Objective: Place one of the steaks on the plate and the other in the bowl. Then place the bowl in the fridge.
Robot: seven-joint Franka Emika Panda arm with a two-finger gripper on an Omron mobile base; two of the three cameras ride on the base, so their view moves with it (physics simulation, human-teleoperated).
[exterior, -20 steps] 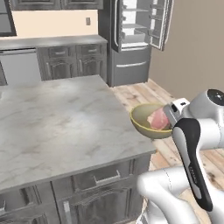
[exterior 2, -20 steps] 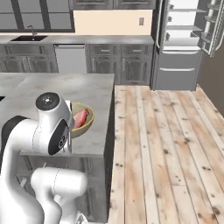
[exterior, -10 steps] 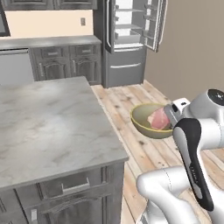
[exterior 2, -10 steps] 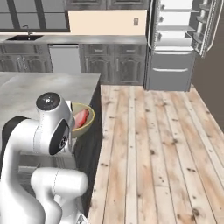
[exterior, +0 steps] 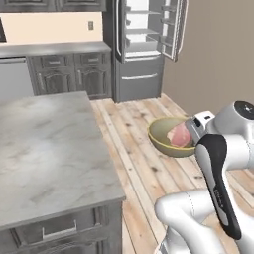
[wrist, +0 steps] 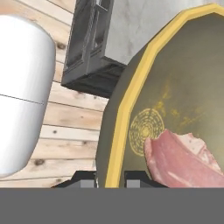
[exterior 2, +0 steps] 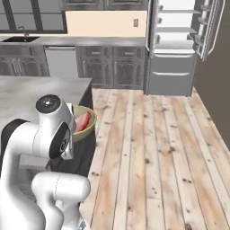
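Olive-yellow bowl [exterior 2: 86,123] holding a steak [exterior 2: 82,122] beside the arm, open fridge [exterior 2: 177,47] beyond

The arm is folded close above its base, its gripper [wrist: 110,178] clamped on the bowl's [exterior: 166,138] rim, higher than the worktop [exterior: 44,149].

- Even, soft rendered light around me, no glare.
- Base views look slightly blurry and coarse.
- My hand view is sharper; faint shading inside the bowl [wrist: 183,87].

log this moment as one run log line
phase: carrying | end effector: shut on bowl rim | steak: in bowl | fridge: open ahead
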